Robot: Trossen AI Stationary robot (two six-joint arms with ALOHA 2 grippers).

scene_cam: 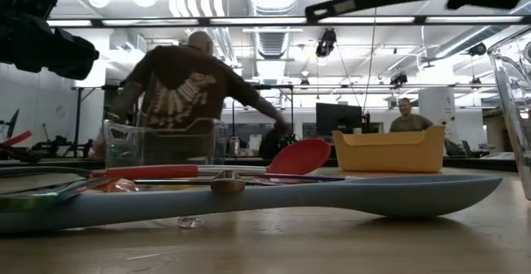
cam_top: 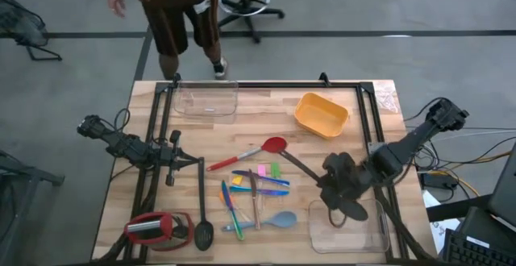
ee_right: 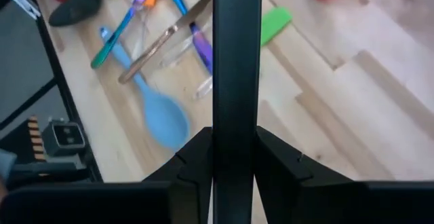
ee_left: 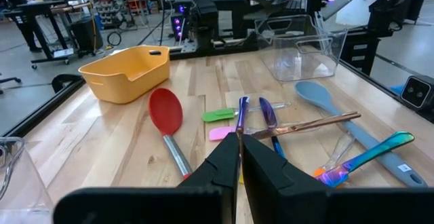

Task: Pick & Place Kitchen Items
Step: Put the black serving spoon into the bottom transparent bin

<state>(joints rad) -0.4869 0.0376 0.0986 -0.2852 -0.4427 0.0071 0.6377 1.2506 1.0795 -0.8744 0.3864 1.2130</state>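
My right gripper [cam_top: 329, 187] is at the table's right, by the near clear tub, shut on a long black spoon [cam_top: 300, 166]. The spoon also shows high up in the low view [scene_cam: 373, 0]. My left gripper [cam_top: 184, 161] is at the table's left, shut and empty [ee_left: 239, 157]. Just beyond its fingertips is the far end of the second black spoon [cam_top: 201, 205], which lies flat. In the middle lie a red-headed spatula [cam_top: 274, 145], a grey-blue spoon [cam_top: 278, 219], thin coloured sticks [cam_top: 260, 181], and pink and green pieces [cam_top: 268, 171]. My right gripper pinches the black spoon's handle [ee_right: 236, 102] between its two fingers. The handle lies across the fingers, and its free end sticks out toward the table's far left [cam_top: 289, 156]. The spoon is lifted clear of the table and tilted.
An orange tub [cam_top: 321, 114] stands far right. One clear tub [cam_top: 205, 98] stands at the far edge and another [cam_top: 363, 235] near right, under my right gripper. A squat red-and-black object [cam_top: 153, 227] sits near left. A person [cam_top: 173, 8] stands beyond the far edge.
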